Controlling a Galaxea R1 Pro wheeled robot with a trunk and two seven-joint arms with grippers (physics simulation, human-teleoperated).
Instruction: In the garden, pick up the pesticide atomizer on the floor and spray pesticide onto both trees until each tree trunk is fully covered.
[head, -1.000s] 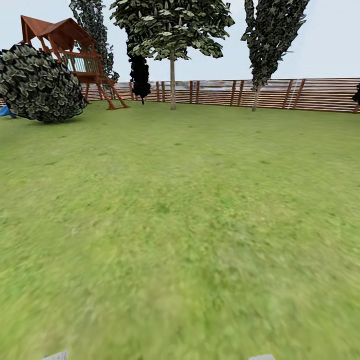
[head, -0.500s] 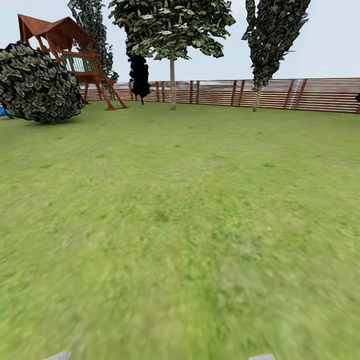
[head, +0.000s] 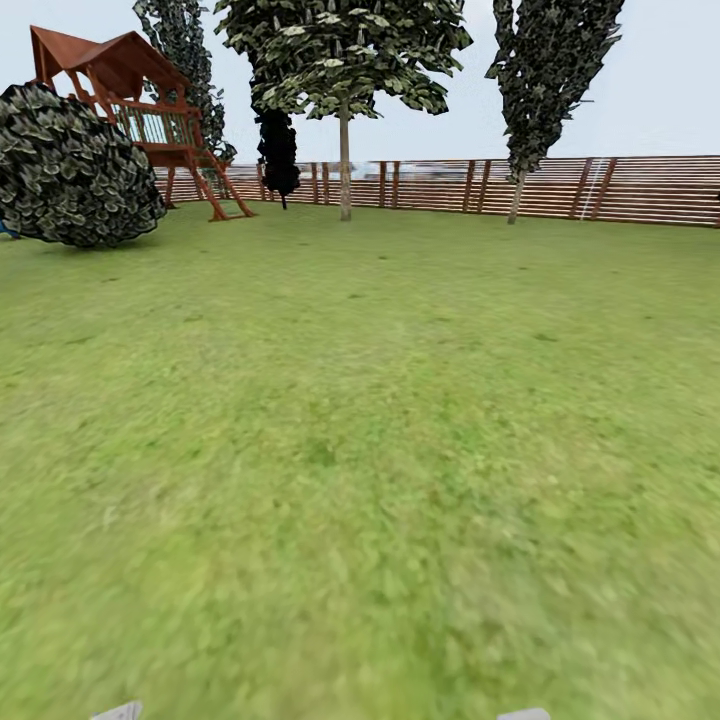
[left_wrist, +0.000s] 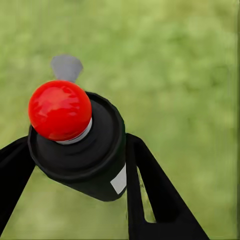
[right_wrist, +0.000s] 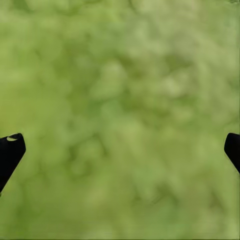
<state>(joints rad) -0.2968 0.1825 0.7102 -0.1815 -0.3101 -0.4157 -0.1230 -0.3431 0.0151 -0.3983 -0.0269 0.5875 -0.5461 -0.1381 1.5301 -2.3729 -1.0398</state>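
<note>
The pesticide atomizer (left_wrist: 82, 145), a black can with a red ball top and a grey nozzle, sits between the fingers of my left gripper (left_wrist: 80, 147), which is shut on it above blurred grass. My right gripper (right_wrist: 122, 145) is open, its black fingertips (right_wrist: 11, 147) wide apart over bare lawn. In the head view a tall tree (head: 340, 60) with a slim tan trunk (head: 345, 175) stands far ahead by the fence. A darker, narrow tree (head: 545, 70) stands to its right.
Green lawn (head: 380, 420) stretches ahead to a brown slat fence (head: 620, 188). A big round dark bush (head: 75, 170) and a red-brown wooden play tower (head: 140, 110) stand at the far left. Another dark narrow tree (head: 278, 150) is by the fence.
The whole head view has shifted slightly: the bush and play tower slid left and the fence edged right, so the camera has moved. Nothing in the garden has moved.
</note>
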